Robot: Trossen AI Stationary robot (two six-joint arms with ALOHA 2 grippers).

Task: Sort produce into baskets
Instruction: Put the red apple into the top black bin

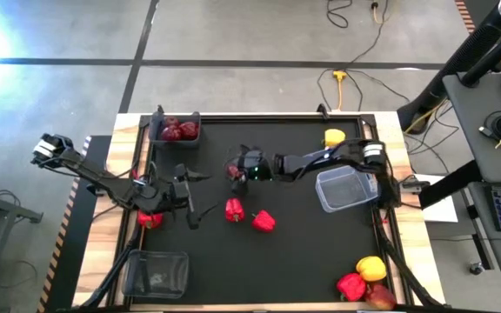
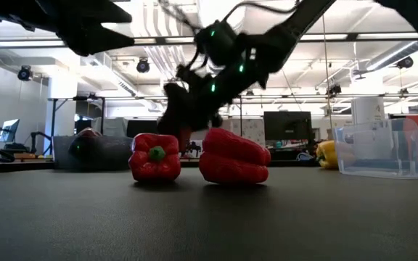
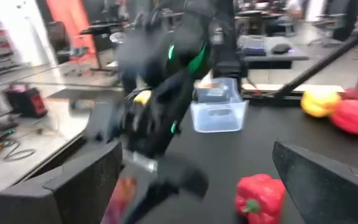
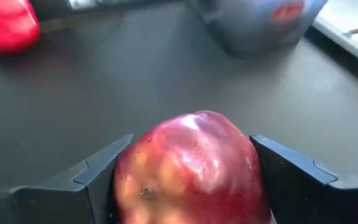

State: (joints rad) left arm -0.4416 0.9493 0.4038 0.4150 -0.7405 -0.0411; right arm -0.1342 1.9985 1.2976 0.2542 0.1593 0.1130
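Observation:
My right gripper point(image 1: 237, 170) reaches in from the table's right to the middle of the mat and is shut on a dark maroon apple point(image 4: 191, 155). My left gripper point(image 1: 184, 198) hovers open at the left, touching nothing, with a red pepper point(image 1: 149, 219) beside it. Two red peppers point(image 1: 234, 209) point(image 1: 263, 221) rest on the mat near the middle. The far-left basket point(image 1: 177, 130) holds maroon apples. A greyish basket point(image 1: 155, 274) stands near left and a clear basket point(image 1: 346, 189) at the right. My right gripper pinches the apple by its two opposite sides point(image 4: 126, 177), one finger point(image 4: 92, 177) on each. The fingers come from the table's right, slanting a little downward. The apple fills the gap between them and is lifted clear of the mat.
A yellow pepper point(image 1: 334, 137) lies at the far right. At the near right corner sit a yellow pepper point(image 1: 370, 268), a red pepper point(image 1: 351, 285) and an apple point(image 1: 381, 297). The mat between the near-left basket and that corner group is bare.

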